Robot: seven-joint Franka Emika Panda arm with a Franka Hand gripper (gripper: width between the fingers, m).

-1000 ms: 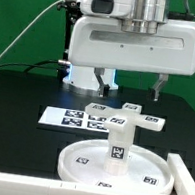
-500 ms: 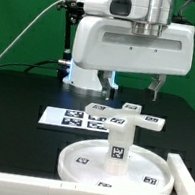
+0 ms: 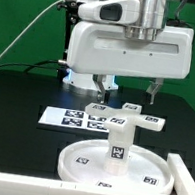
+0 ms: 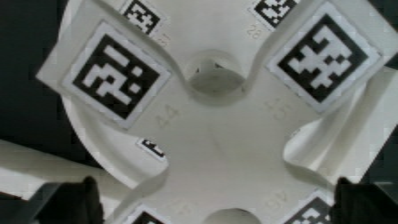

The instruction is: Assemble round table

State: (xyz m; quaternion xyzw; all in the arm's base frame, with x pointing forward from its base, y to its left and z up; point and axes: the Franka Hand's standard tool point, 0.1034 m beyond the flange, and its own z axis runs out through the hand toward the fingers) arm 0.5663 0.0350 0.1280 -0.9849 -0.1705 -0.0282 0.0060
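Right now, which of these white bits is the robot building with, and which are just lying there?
Building with:
- round disc
- cylinder leg, standing on the disc
- cross-shaped foot, below the open gripper

Just there:
- marker board

White round disc (image 3: 114, 161), white leg (image 3: 119, 141) and white cross-shaped foot (image 3: 138, 116) carry black-white square tags; table (image 3: 25, 95) black, backdrop (image 3: 23, 9) seemingly green.

Black table (image 3: 25, 95) carries everything here. The marker board (image 3: 77, 118) lies flat near the middle, the cross-shaped foot (image 3: 135, 115) sits just beside it toward the exterior view's right, and the round disc (image 3: 81, 162) rests nearer the camera.
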